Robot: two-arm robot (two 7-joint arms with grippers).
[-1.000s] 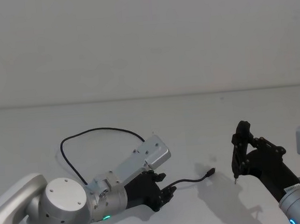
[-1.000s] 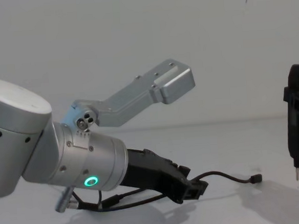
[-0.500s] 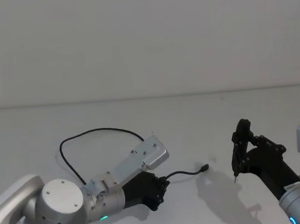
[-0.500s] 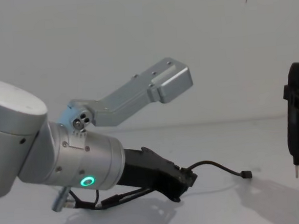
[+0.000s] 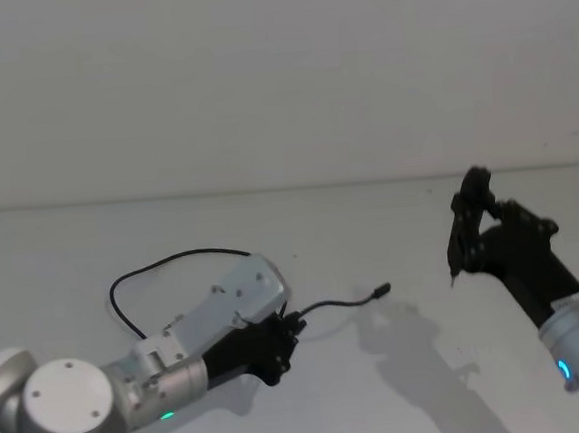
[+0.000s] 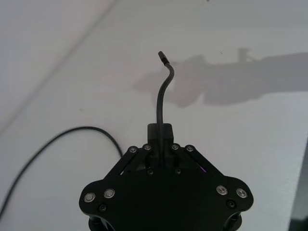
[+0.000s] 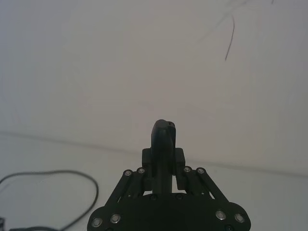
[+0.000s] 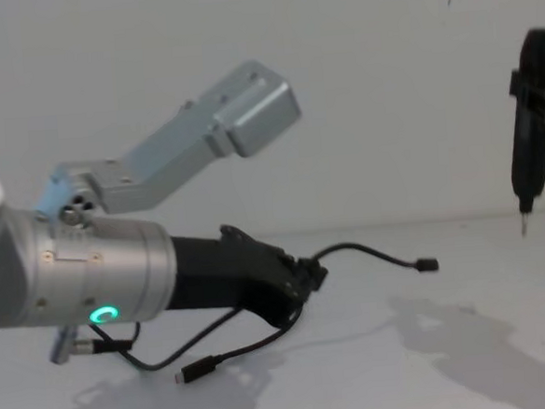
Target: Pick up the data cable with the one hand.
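Observation:
My left gripper (image 5: 286,329) is shut on the data cable (image 5: 338,302), a thin black cord, a short way behind one of its plugs. That plug (image 8: 426,265) sticks out past the fingertips and hangs in the air above the white table. In the left wrist view the jaws (image 6: 161,144) pinch the cord, which curves away to the plug (image 6: 163,58). The rest of the cable loops behind the arm (image 5: 177,257), and its other plug (image 8: 187,376) lies on the table. My right gripper (image 5: 468,227) is raised at the right, shut on a black pen-like tool (image 8: 529,116).
The white table (image 5: 384,400) ends at a plain white wall behind. The pen-like tool's metal tip (image 5: 453,281) points down, to the right of the hanging plug. A silver bracket (image 8: 234,118) juts up from my left wrist.
My left gripper has risen and drawn back to the left with the cable, lifting the near plug off the table. The right arm with the tool has moved up.

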